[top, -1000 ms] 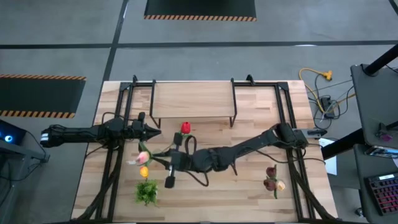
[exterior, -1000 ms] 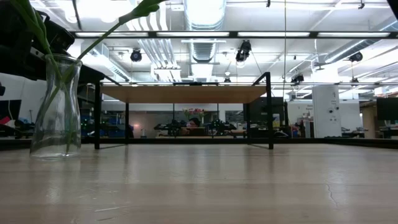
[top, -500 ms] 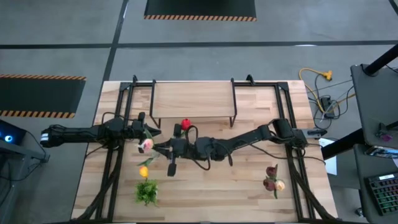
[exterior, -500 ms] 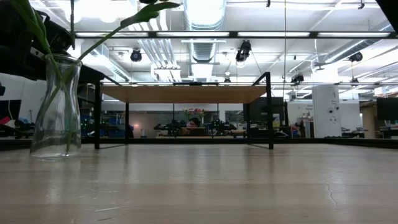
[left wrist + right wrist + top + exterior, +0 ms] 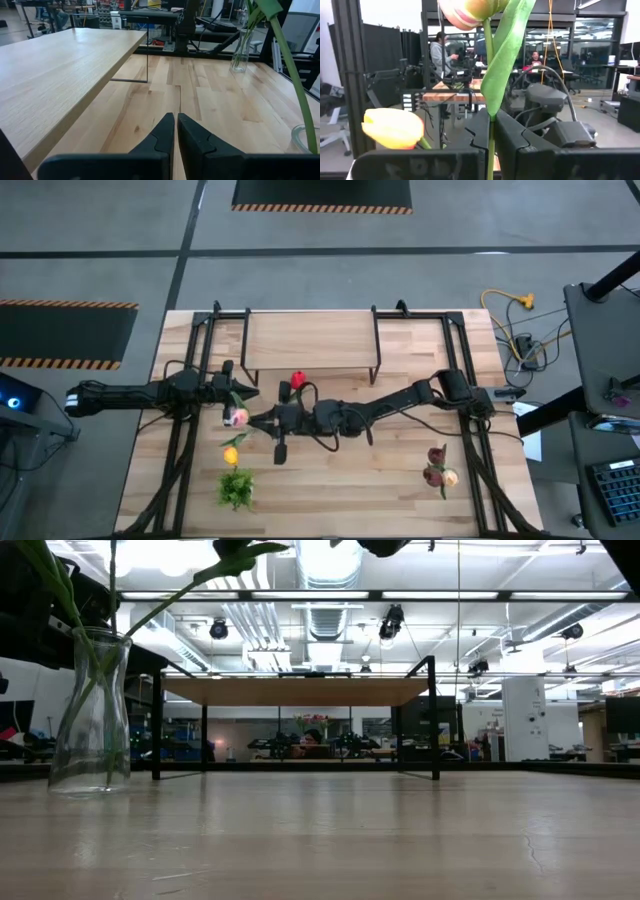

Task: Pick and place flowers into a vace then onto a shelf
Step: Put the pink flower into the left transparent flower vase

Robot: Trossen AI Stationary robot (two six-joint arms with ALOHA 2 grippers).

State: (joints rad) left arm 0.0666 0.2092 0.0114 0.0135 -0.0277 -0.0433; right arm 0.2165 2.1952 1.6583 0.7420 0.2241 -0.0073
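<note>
A clear glass vase [image 5: 92, 710] stands left of centre on the table with green stems [image 5: 150, 605] leaning out of it; its rim [image 5: 302, 137] shows beside my left gripper. Near it are a red tulip head [image 5: 297, 381] and a yellow one [image 5: 231, 455] [image 5: 392, 127]. My right gripper [image 5: 250, 420] [image 5: 490, 120], reaching in from the right, is shut on a pink tulip [image 5: 237, 416]. My left gripper [image 5: 243, 392] [image 5: 176, 125] hovers shut and empty by the shelf's left end. The light-wood shelf [image 5: 310, 340] [image 5: 300, 692] stands on black legs at the far side. My right gripper pinches the pink tulip's green stem [image 5: 490, 150] between its two fingers, just under a long leaf [image 5: 507, 60]. The fingers come level from the table's right and lie across the stem. The tulip stands upright with its head [image 5: 470, 10] above the fingers, which hide the lower stem.
A bushy green tuft [image 5: 236, 488] lies near the near edge. Maroon and cream flowers [image 5: 437, 468] sit at the near right, and a second glass vase [image 5: 240, 50] shows far off that way. Black frame rails [image 5: 185, 440] run along both sides. People sit in the room beyond.
My right gripper has moved toward the far edge, carrying the pink tulip toward the shelf side of the vase. In the low view a thin upright stem has appeared over the vase's mouth. The leaning leaf has shifted right.
</note>
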